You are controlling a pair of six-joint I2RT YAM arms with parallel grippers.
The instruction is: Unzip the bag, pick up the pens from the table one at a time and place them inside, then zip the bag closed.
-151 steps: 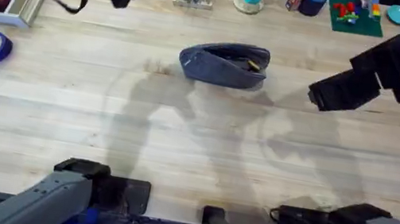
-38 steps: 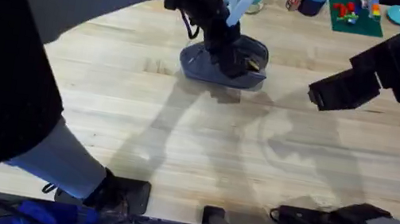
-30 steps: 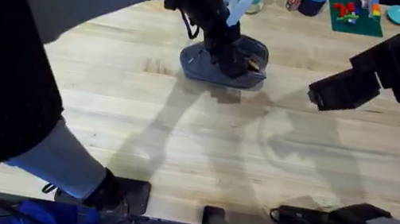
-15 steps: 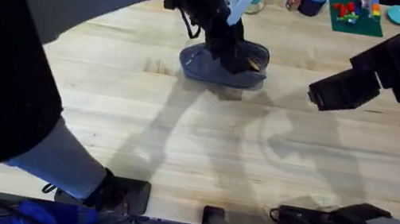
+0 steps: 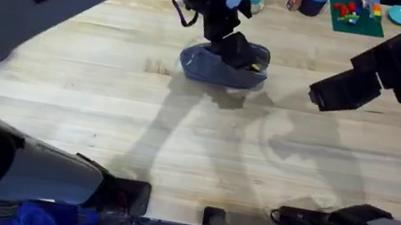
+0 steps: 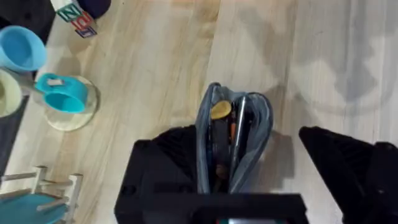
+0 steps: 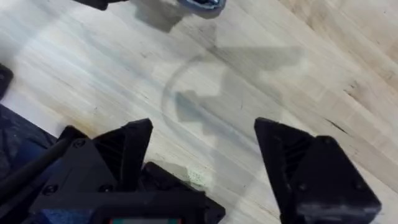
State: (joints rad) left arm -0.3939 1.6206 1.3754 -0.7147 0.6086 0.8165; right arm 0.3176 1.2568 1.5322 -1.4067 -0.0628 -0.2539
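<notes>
One bag [image 5: 224, 64] lies toward twelve o'clock on the table [image 5: 178, 149], its mouth gaping, and the left wrist view shows pens [image 6: 239, 127] already lying lengthwise inside. No pens lie loose on the bare planks, so by my reading zipping is what remains. The left gripper [image 6: 249, 180] hangs over the bag with its fingers spread wide, one on each side, gripping nothing. The right gripper [image 7: 202, 155] hovers well off at about three o'clock, also wide open and empty, over bare wood.

Soft cloth, light even when loaded (it will likely slide or crumple if tugged from one end), so I would pin one end with one gripper while the other draws the zipper pull. I cannot pick out the pull itself; it is likely small, metal and slippery, wanting a fingertip pinch.

Room is generous from three through nine o'clock. At twelve, cups [image 6: 62, 93] and a rack [image 6: 37, 186] stand near the table's far edge.
</notes>
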